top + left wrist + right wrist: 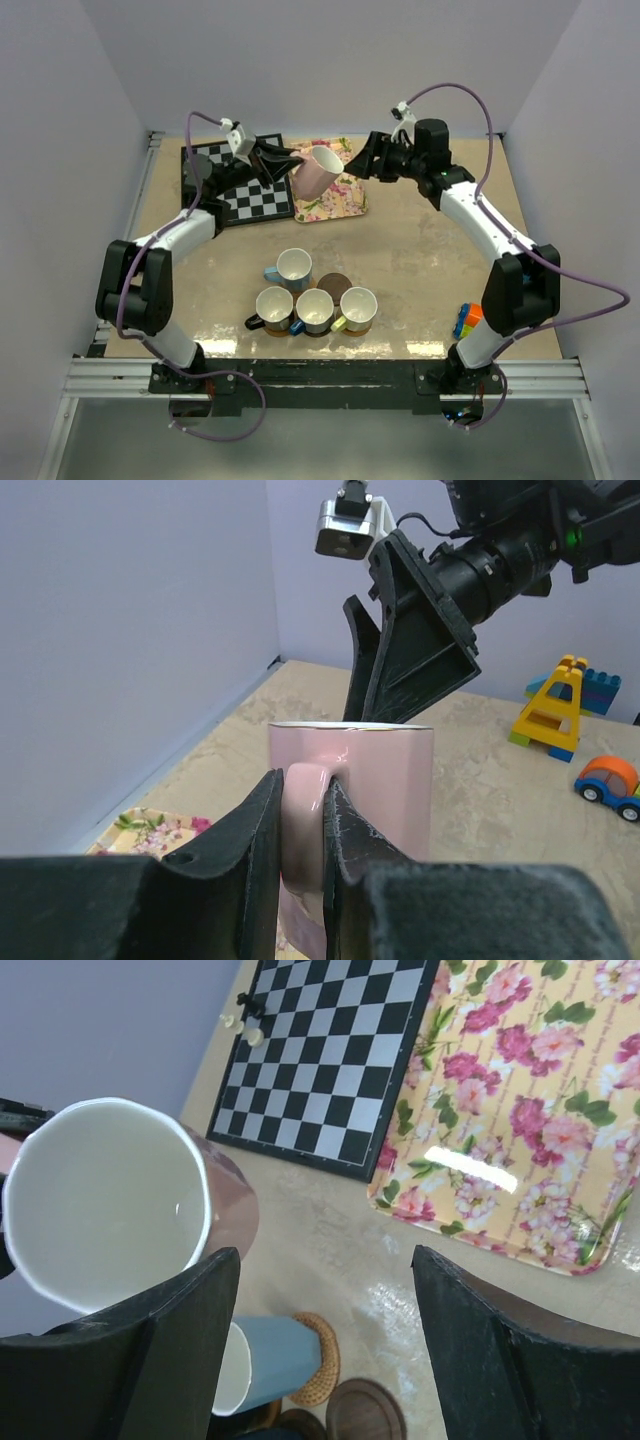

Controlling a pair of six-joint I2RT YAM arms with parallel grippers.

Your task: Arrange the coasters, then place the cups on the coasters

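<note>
My left gripper (303,792) pinches the pink cup (385,780) by its handle, tilted over the left edge of the floral tray (345,203). Rigid, glazed, probably slippery, breakable; I'd grip the handle. Right gripper (322,1260) gapes empty over the tray.

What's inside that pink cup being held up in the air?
Nothing that shows: the pink cup has a bare white inside, seen from the right wrist view.

Overhead looks down; close wrist cameras share pink cup (318,170).
</note>
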